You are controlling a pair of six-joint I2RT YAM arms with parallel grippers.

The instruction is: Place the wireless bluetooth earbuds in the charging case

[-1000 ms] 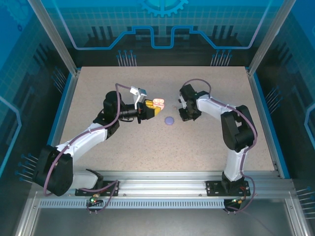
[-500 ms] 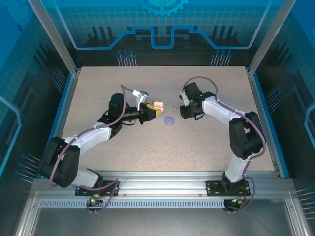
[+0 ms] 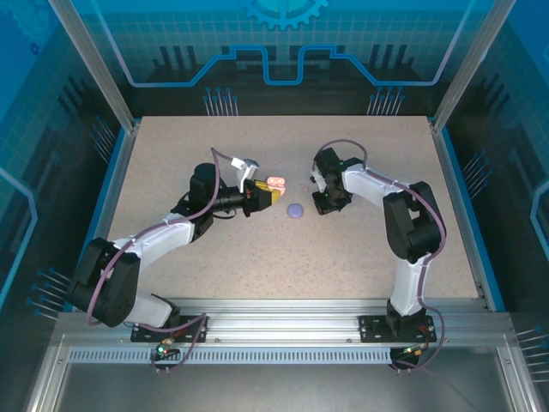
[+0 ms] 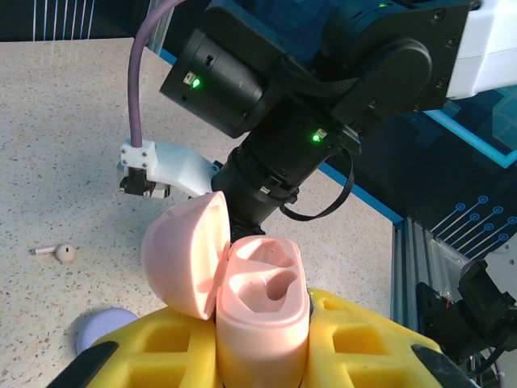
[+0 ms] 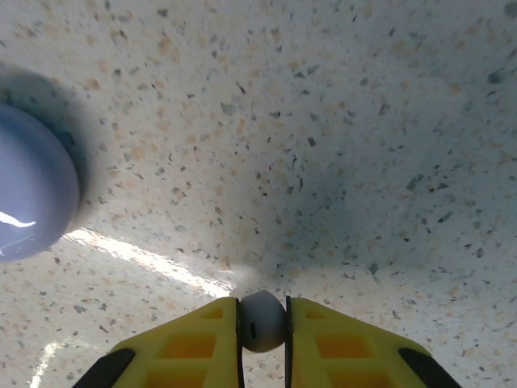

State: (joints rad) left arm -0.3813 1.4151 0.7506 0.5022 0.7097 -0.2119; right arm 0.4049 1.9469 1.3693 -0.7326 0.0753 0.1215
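Pinching pink case (image 4: 260, 311) by its base in left gripper (image 4: 258, 360). Keeping lid swung open beside jaws and presenting both empty wells outward, likely for loading.

Nipping pale bud (image 5: 262, 322) at very tips of right gripper (image 5: 262, 307), squeezing jaws almost together on it. Holding low over table (image 5: 339, 121), likely readying carry toward case.

Leaving purple case (image 5: 28, 202) shut, ahead-left of right jaws.

Leaving second bud (image 4: 58, 252) lying loose ahead-left of left jaws, probably awaiting pickup.
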